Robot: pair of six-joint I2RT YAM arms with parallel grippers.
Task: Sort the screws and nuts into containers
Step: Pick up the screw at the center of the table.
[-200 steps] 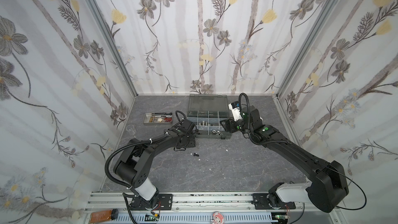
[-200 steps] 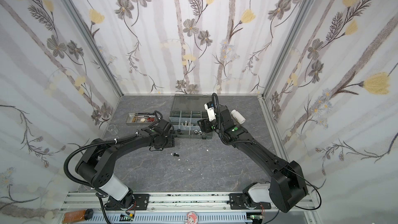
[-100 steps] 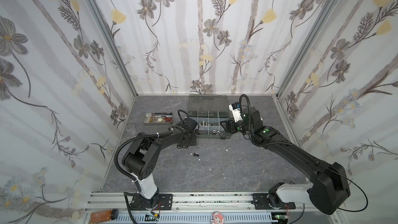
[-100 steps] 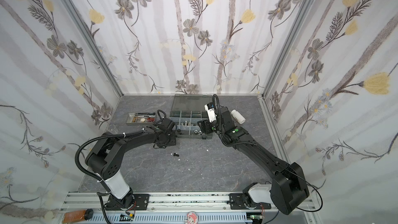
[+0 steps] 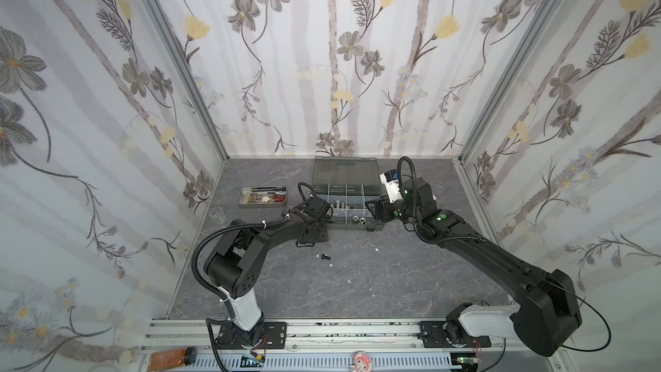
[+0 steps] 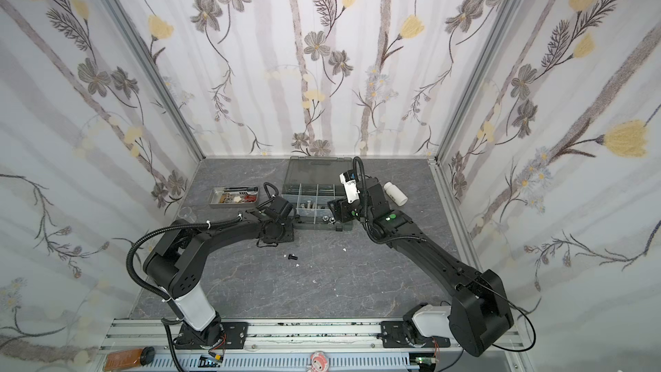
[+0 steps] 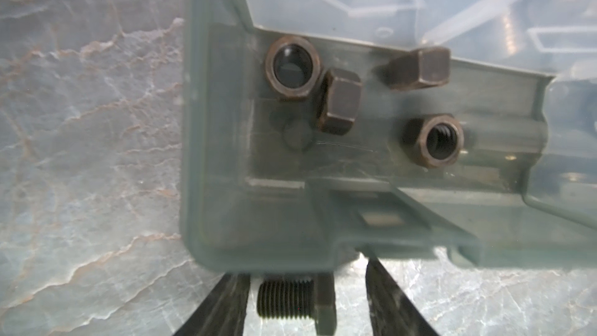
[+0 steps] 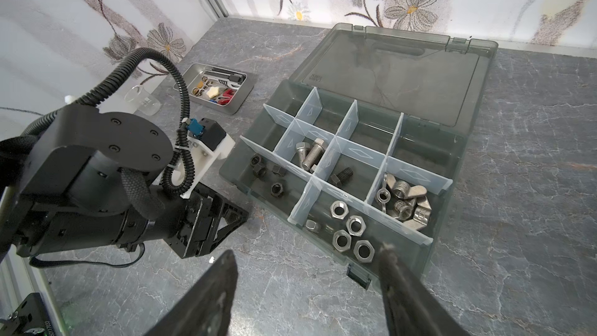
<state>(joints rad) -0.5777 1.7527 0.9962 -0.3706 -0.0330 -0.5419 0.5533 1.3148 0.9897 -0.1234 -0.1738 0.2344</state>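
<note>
The dark grey organizer box (image 5: 372,229) (image 6: 297,223) lies open at the back of the table, its containers split by pale dividers (image 8: 347,151). They hold several black nuts (image 8: 277,189) (image 7: 292,67), silver hex screws (image 8: 308,153), one black screw (image 8: 342,176), silver nuts (image 8: 352,224) and wing nuts (image 8: 403,198). My left gripper (image 5: 314,236) (image 7: 307,286) sits low at the box's front left corner. It is open, and a black screw (image 7: 290,298) lies crosswise between its fingers with a gap on the head side. My right gripper (image 5: 373,209) (image 8: 307,273) hovers open and empty over the box's front edge. Another black screw (image 5: 324,256) (image 6: 292,256) lies on the table.
A shallow steel tray (image 5: 243,199) with small parts stands left of the box. A clear little beaker (image 6: 187,212) (image 8: 143,100) is near the left wall. A white bottle (image 6: 395,193) lies right of the box. White specks (image 5: 377,249) dot the dark marbled table.
My left arm has raised its elbow and settled its gripper at the box's front left corner, the jaws narrowing. The right arm has not moved.
</note>
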